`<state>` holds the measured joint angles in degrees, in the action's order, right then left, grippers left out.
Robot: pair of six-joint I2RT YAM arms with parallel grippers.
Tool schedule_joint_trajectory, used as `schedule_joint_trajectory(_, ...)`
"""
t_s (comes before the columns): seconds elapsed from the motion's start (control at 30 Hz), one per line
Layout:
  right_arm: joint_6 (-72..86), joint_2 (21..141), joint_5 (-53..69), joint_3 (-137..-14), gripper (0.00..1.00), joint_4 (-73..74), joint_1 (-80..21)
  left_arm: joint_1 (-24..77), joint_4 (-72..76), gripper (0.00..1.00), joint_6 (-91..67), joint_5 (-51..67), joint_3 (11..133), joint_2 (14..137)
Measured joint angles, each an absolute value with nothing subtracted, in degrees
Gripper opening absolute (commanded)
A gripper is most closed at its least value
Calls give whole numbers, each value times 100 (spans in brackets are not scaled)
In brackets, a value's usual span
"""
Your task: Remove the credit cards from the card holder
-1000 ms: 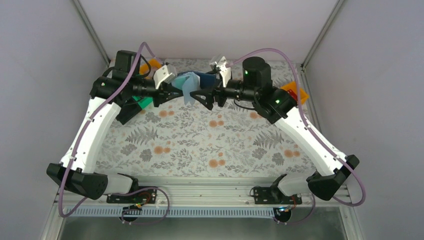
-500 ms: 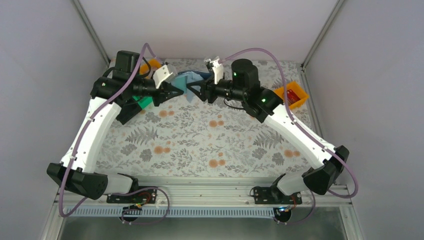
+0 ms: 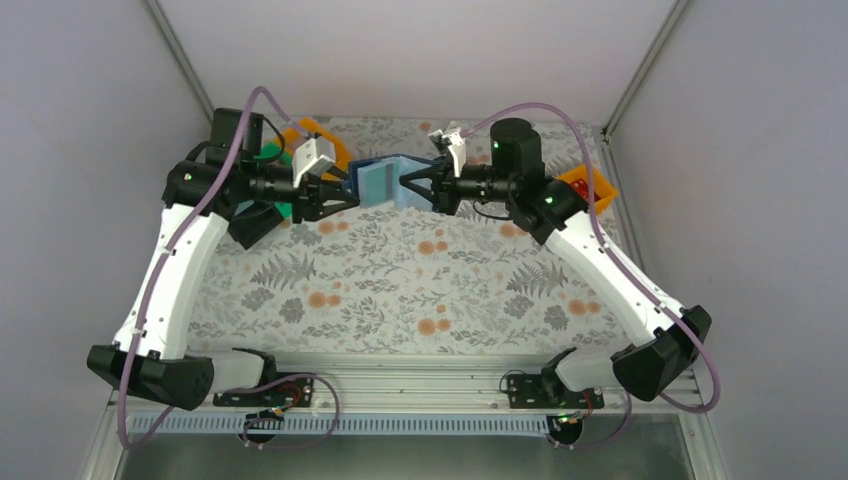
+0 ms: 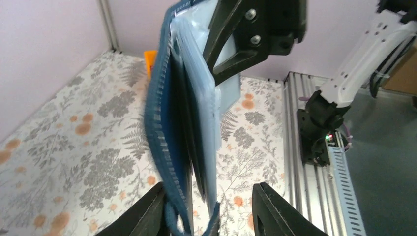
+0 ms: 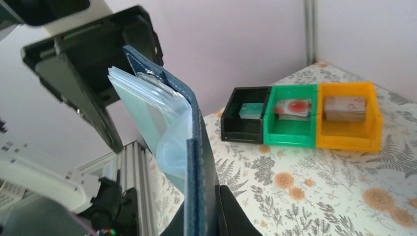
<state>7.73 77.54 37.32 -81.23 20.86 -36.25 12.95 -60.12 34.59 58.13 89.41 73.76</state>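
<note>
right tool (image 3: 405, 184) alone grips the card holder (image 3: 378, 182) — held aloft.

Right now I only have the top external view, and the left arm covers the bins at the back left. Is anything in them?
Observer: The right wrist view shows a black bin, green bin and orange bin, each with a card inside; the green bin's is pale with a red blotch.
Operator: Are cards left in the card holder?
Observer: Cannot tell. In the left wrist view the card holder is fanned into clear sleeves, too blurred to read.
Operator: How does the right gripper hold it?
Observer: Its own view shows the right gripper shut on the navy cover.
</note>
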Motion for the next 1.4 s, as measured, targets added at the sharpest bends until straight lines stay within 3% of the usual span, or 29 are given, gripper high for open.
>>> schedule_joint_trajectory(0.17,353,7754,4475,-8239,4,2327,-3507,1028,-6335,42,3828,6558,9056,7260)
schedule_joint_trajectory(0.4,298,7756,4860,-8344,4,2355,-3507,980,-6361,75,3830,7024,9059,7284)
schedule_joint_trajectory(0.47,375,7767,4829,-8344,4,2342,-3507,980,-6429,77,3900,7146,9056,7288)
schedule_joint_trajectory(0.67,593,7924,4797,-8414,4,2318,-3507,980,-6326,73,3830,7269,8868,7258)
schedule_joint_trajectory(0.77,652,8062,4827,-8442,4,2287,-3507,982,-6062,49,3516,7142,8698,7271)
schedule_joint_trajectory(0.97,718,8125,4873,-8442,4,2270,-3507,987,-5642,35,3083,6938,8650,7330)
schedule_joint_trajectory(1.23,757,8125,4984,-8442,4,2187,-3514,987,-5343,36,2773,6624,8580,7332)
schedule_joint_trajectory(1.4,805,8136,5048,-8442,4,2152,-3566,1017,-5113,46,2574,6344,8464,7334)
